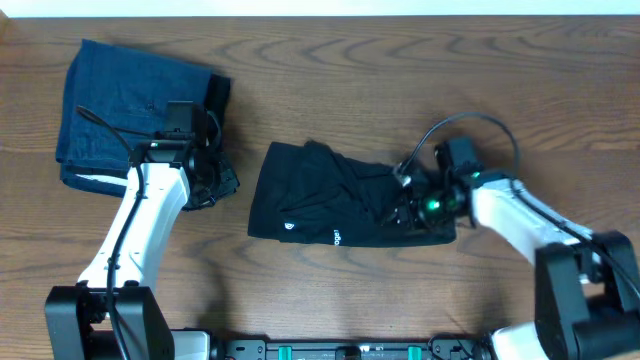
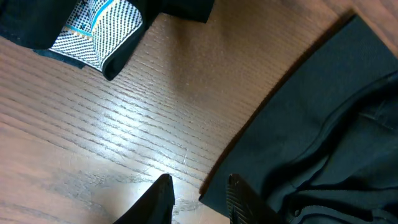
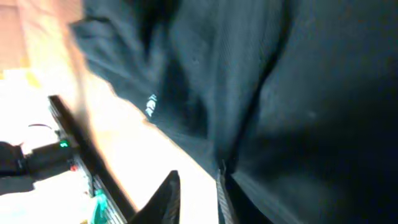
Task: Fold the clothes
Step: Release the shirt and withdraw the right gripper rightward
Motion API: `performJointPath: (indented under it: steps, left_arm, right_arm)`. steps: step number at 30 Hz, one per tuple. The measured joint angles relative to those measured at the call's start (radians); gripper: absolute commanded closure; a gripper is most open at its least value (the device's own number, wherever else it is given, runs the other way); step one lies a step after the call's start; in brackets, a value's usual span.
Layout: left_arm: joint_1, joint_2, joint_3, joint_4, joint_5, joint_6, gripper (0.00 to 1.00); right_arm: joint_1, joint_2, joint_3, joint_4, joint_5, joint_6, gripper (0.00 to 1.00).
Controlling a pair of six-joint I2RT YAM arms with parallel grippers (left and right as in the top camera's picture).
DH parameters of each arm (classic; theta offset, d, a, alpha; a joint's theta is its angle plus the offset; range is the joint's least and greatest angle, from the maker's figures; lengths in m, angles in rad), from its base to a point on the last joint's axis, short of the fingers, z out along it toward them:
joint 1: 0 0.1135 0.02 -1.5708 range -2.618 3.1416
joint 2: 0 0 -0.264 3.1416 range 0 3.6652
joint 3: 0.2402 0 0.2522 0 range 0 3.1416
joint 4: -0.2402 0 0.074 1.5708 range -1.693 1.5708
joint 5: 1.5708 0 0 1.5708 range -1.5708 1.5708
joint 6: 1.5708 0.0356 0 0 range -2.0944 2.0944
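Note:
The clothes, a black shirt [image 1: 340, 195], lie bunched and folded in the middle of the table, with small white logo marks [image 1: 290, 227] near the front edge. My left gripper [image 1: 228, 183] hovers just off the shirt's left edge. In the left wrist view it [image 2: 199, 182] is open, with bare table in the gap and one finger [image 2: 239, 196] over the shirt's [image 2: 329, 112] corner. My right gripper [image 1: 405, 207] is at the shirt's right end. In the right wrist view it [image 3: 198, 175] stands slightly open and holds nothing, one finger [image 3: 222, 193] against the shirt's [image 3: 280, 93] edge.
A folded dark-blue garment [image 1: 130, 100] lies at the back left, right behind my left arm; its white patterned edge [image 2: 99, 25] shows in the left wrist view. The wooden table [image 1: 300, 290] runs on toward the front, where the arms' base rail [image 3: 81, 155] stands.

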Motion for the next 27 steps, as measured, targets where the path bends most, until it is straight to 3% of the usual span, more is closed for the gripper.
performJointPath:
  steps: [11, 27]
  left_arm:
    - [0.000, 0.000, 0.000, 0.001, 0.000, 0.000, 0.72]
    - [0.000, 0.000, 0.000, 0.000, 0.000, 0.000, 0.72]
  right_arm:
    - [-0.258, -0.142, 0.120, -0.123, 0.203, -0.014, 0.93]
    - [-0.269, -0.021, 0.044, 0.106, 0.419, 0.014, 0.85]
